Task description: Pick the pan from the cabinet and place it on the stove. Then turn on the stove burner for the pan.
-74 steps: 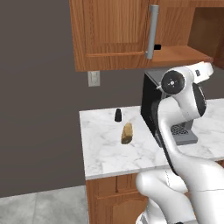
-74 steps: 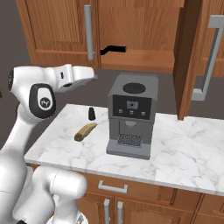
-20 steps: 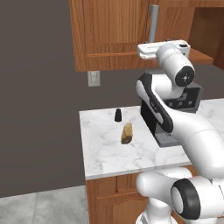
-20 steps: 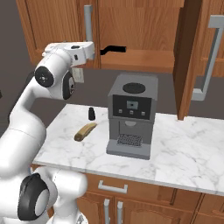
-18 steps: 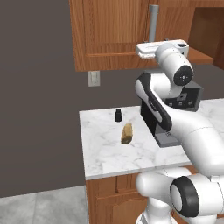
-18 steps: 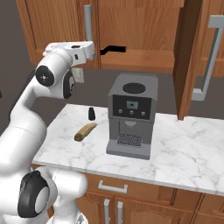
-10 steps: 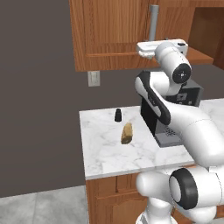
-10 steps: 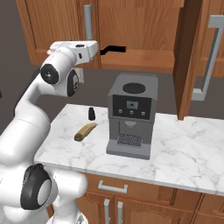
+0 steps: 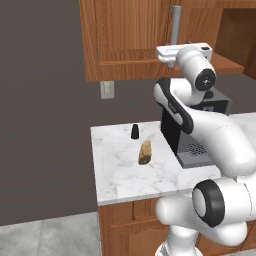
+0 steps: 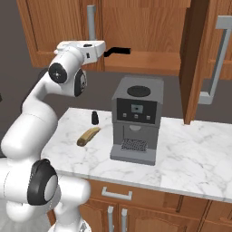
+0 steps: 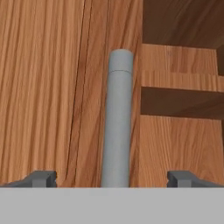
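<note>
- Wall cabinet [image 9: 130,35], reddish-brown wood, hangs above the worktop [image 9: 120,170]; its left door is shut, and a long grey bar handle [image 9: 175,25] runs vertically along that door's edge.
- From the right base view, a second door [image 10: 195,59] stands swung out at about 2 o'clock of the coffee machine, showing its own grey handle [image 10: 216,59].
- Gripper [image 11: 112,177] raised to the cabinet face, at 12 o'clock above the worktop. In the hand view the two dark fingertips [image 11: 41,178] stand wide apart with the bar handle between them, touching neither; nothing is held.
- In the right base view the white hand [image 10: 88,49] sits just beside the lower end of the bar handle, at the foot of the shut door.
- Pan [image 10: 118,51]: only a bent black handle is seen, poking out over the bottom shelf edge of the open cabinet bay, at 3 o'clock of the hand and near it. The pan's bowl is hidden from here.
- White marble worktop below, left to right: a small black bottle-like thing [image 9: 134,131], then a tan oblong lump [image 9: 145,152] at its 5 o'clock, lying flat and apart from it; what it is I cannot tell.
- Grey coffee machine [image 10: 136,120] stands upright at 3 o'clock of the lump, well clear of it, directly under the open bay.
- Low wooden cabinets [image 10: 136,204] with short handles under the worktop.
</note>
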